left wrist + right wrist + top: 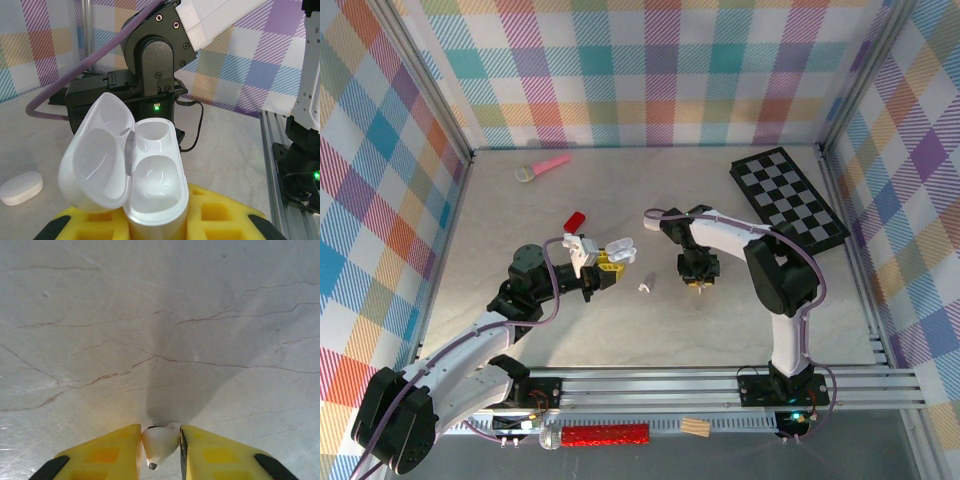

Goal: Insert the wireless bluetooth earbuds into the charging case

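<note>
- L gripper [607, 262] is closed on the open charging case [620, 250]. Its yellow pads [220, 212] clamp the case base from both sides, left of the table [520, 330] centre.
- Case lid [97, 160] is hinged open and tipped to one side; both wells look empty to us.
- R gripper [699, 280] points straight down near table centre, fingers pinched on a white earbud [159, 445]. We can't tell if the bud touches the surface.
- A second earbud [645, 286] lies on the table btwn the two grippers, apart from both.
- Checkerboard [788, 198] sits at the far right corner. A pink-handled item [544, 166] lies by the far edge, left side. A red block [575, 219] is just beyond the L gripper.
</note>
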You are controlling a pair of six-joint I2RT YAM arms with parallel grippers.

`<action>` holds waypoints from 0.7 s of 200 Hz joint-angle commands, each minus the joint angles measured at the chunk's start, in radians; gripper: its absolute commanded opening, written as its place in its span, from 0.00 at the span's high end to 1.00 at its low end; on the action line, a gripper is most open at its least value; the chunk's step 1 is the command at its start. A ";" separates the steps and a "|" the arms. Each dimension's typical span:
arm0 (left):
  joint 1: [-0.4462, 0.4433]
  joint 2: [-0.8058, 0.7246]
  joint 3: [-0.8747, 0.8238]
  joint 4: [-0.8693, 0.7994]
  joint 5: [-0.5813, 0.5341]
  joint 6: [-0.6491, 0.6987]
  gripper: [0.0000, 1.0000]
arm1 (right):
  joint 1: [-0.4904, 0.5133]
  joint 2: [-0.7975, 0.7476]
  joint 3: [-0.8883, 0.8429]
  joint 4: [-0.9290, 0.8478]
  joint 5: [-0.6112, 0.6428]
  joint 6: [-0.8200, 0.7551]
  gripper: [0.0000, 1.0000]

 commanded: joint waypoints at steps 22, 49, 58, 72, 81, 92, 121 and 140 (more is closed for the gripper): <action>0.013 0.003 -0.003 0.051 0.027 -0.002 1.00 | 0.004 -0.012 -0.017 -0.018 -0.036 -0.010 0.84; 0.016 0.007 -0.001 0.051 0.027 -0.002 1.00 | 0.003 -0.082 -0.068 0.052 -0.060 -0.019 0.85; 0.017 0.006 0.000 0.051 0.026 -0.003 1.00 | 0.003 -0.109 -0.094 0.089 -0.071 -0.028 0.85; 0.018 0.006 0.000 0.051 0.023 -0.003 1.00 | 0.001 -0.148 -0.126 0.143 -0.097 -0.044 0.85; 0.018 0.006 0.000 0.051 0.020 -0.005 1.00 | 0.001 -0.174 -0.145 0.185 -0.118 -0.054 0.85; 0.019 0.006 -0.001 0.053 0.018 -0.006 1.00 | 0.001 -0.208 -0.171 0.244 -0.149 -0.064 0.85; 0.021 0.007 0.000 0.055 0.011 -0.010 1.00 | 0.000 -0.276 -0.245 0.391 -0.215 -0.110 0.86; 0.023 0.008 0.001 0.056 0.010 -0.014 1.00 | 0.001 -0.292 -0.292 0.461 -0.229 -0.135 0.86</action>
